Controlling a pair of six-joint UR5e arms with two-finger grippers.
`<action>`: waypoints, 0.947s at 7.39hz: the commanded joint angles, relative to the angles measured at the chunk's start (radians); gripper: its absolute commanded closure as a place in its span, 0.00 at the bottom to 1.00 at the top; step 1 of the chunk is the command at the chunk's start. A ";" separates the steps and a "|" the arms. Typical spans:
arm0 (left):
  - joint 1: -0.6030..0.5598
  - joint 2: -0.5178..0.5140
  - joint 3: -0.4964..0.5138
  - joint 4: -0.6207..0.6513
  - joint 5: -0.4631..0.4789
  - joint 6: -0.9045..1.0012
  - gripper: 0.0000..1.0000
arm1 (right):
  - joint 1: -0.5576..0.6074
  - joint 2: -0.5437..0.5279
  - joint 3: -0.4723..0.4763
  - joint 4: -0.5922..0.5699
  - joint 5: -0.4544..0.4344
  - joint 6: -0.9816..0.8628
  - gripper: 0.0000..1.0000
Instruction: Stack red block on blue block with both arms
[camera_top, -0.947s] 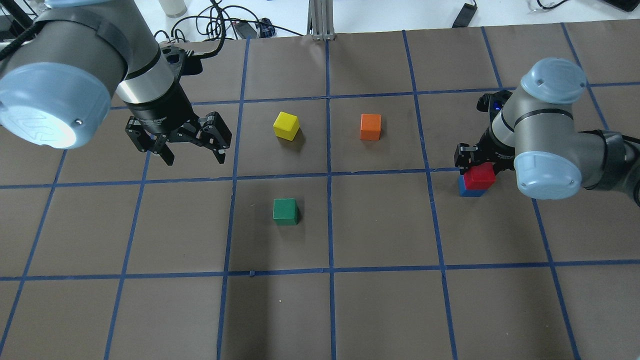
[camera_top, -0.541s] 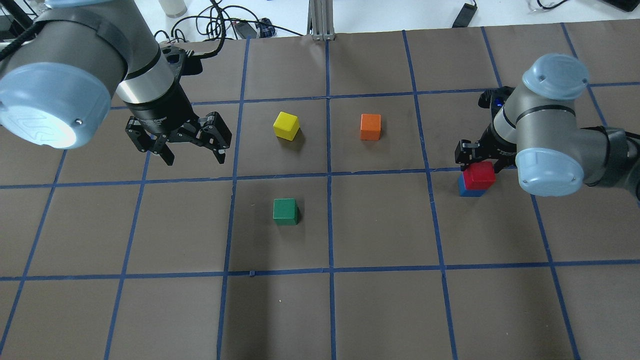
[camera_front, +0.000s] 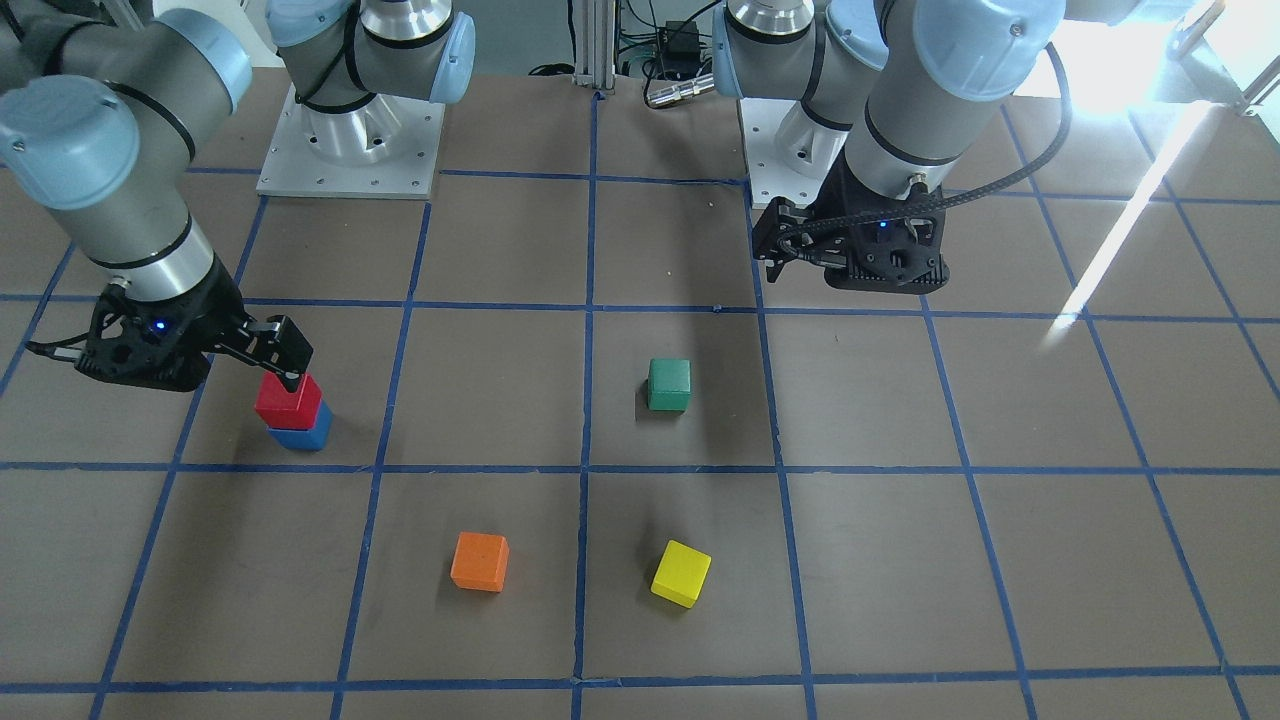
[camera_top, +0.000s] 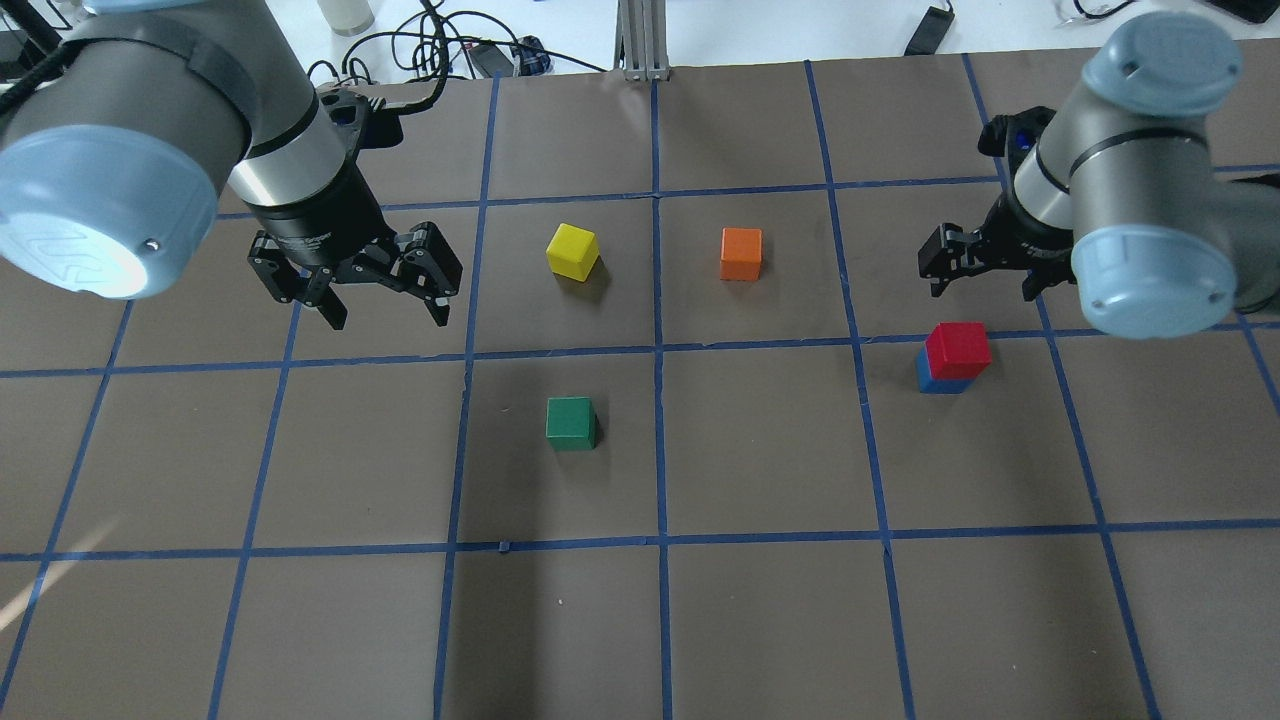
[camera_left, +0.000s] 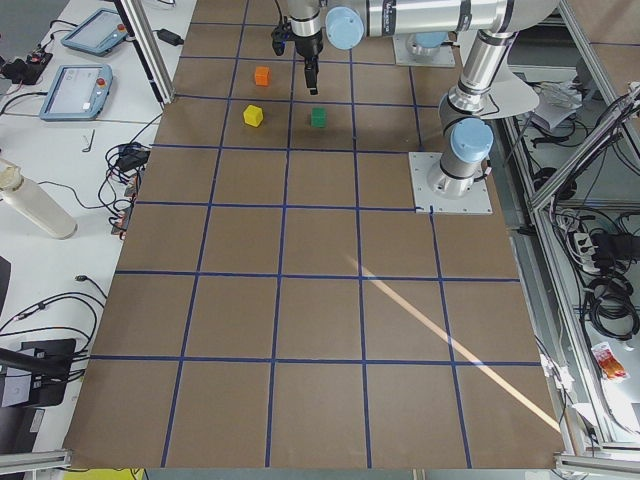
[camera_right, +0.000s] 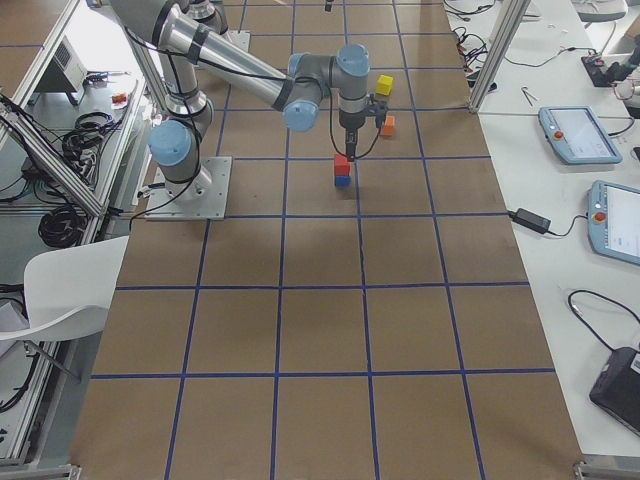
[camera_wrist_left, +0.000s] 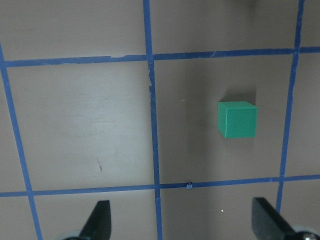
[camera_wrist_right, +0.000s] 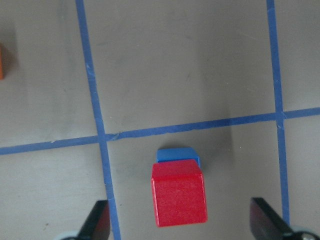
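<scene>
The red block (camera_top: 958, 348) sits on top of the blue block (camera_top: 935, 381) at the table's right side, slightly offset. The stack also shows in the front view, red block (camera_front: 289, 400) over blue block (camera_front: 300, 437), and in the right wrist view, red block (camera_wrist_right: 179, 199) over blue block (camera_wrist_right: 177, 154). My right gripper (camera_top: 983, 291) is open and empty, raised above and just behind the stack, touching neither block. My left gripper (camera_top: 388, 318) is open and empty, hovering over the table's left part, far from the stack.
A green block (camera_top: 571, 422) lies near the middle. A yellow block (camera_top: 572, 250) and an orange block (camera_top: 741, 253) lie farther back. Blue tape lines grid the brown table (camera_top: 760, 620). Cables lie beyond the far edge.
My right gripper has let go of the red block and risen up and back from the stack. The red block stays on the blue block. The left arm has not moved.
</scene>
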 joint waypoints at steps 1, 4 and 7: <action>-0.001 -0.009 0.000 0.005 0.000 -0.007 0.00 | 0.081 -0.028 -0.182 0.279 0.012 0.082 0.00; -0.006 0.024 0.006 0.016 0.000 -0.011 0.00 | 0.194 -0.076 -0.193 0.277 -0.025 0.206 0.00; -0.003 0.002 0.036 0.084 0.005 -0.010 0.00 | 0.097 -0.056 -0.238 0.285 0.046 0.199 0.00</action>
